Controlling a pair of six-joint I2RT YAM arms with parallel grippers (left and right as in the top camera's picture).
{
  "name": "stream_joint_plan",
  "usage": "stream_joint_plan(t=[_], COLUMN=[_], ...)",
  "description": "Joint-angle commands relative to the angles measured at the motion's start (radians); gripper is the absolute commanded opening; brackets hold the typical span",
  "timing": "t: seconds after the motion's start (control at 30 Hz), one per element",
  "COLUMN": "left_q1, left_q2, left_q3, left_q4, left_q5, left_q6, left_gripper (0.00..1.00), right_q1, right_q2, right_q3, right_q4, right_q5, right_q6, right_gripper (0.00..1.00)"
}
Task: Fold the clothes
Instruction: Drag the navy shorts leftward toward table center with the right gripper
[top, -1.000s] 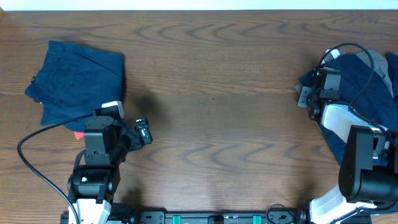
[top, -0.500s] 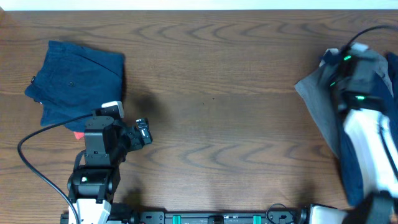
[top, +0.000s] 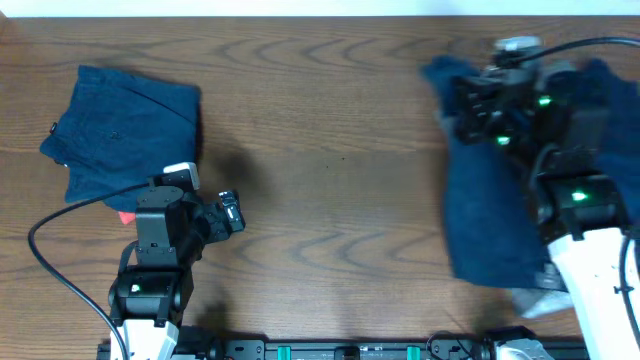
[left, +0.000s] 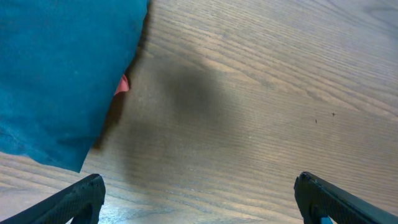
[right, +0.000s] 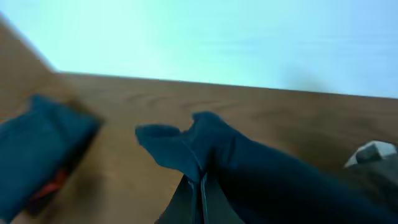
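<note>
A folded dark navy garment (top: 125, 125) lies at the far left of the table; its edge shows in the left wrist view (left: 62, 74), with a small red tag (left: 122, 84). My left gripper (left: 199, 199) is open and empty over bare wood to the right of it. My right gripper (top: 470, 110) is shut on a second navy garment (top: 495, 210), lifted and hanging at the right; in the right wrist view the cloth (right: 249, 168) is pinched in the jaws (right: 200, 193). A light grey garment (top: 535, 300) peeks out low right.
The wooden table (top: 330, 180) stretches between the two arms. The left arm's base (top: 150, 290) and cable stand at the front left. The table's far edge runs along the top of the overhead view.
My right arm has swung up and to the left, lifting the navy garment off the pile at the right. The left arm has not moved.
</note>
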Motion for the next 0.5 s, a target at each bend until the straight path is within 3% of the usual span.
stream_joint_plan(t=[0.0, 0.13, 0.33, 0.37, 0.4, 0.47], left_q1=[0.004, 0.004, 0.004, 0.004, 0.004, 0.004], left_q2=[-0.001, -0.001, -0.001, -0.001, -0.001, -0.001], left_q3=[0.022, 0.022, 0.022, 0.022, 0.022, 0.022], left_q4=[-0.002, -0.002, -0.002, -0.002, -0.002, -0.003], left_q5=[0.003, 0.003, 0.003, 0.003, 0.003, 0.003], left_q6=[-0.006, -0.006, -0.006, -0.006, -0.006, -0.006], left_gripper=[0.98, 0.98, 0.98, 0.98, 0.98, 0.98], right_q1=[0.095, 0.178, 0.246, 0.249, 0.249, 0.24], right_q2=[0.052, 0.167, 0.335, 0.352, 0.363, 0.366], right_q3=[0.016, 0.016, 0.016, 0.016, 0.016, 0.016], right_q4=[0.014, 0.085, 0.293, 0.313, 0.316, 0.281], right_q5=[0.083, 0.076, 0.08, 0.081, 0.096, 0.158], right_q6=[0.026, 0.034, 0.199, 0.197, 0.197, 0.175], right_gripper=[0.01, 0.01, 0.03, 0.07, 0.2, 0.31])
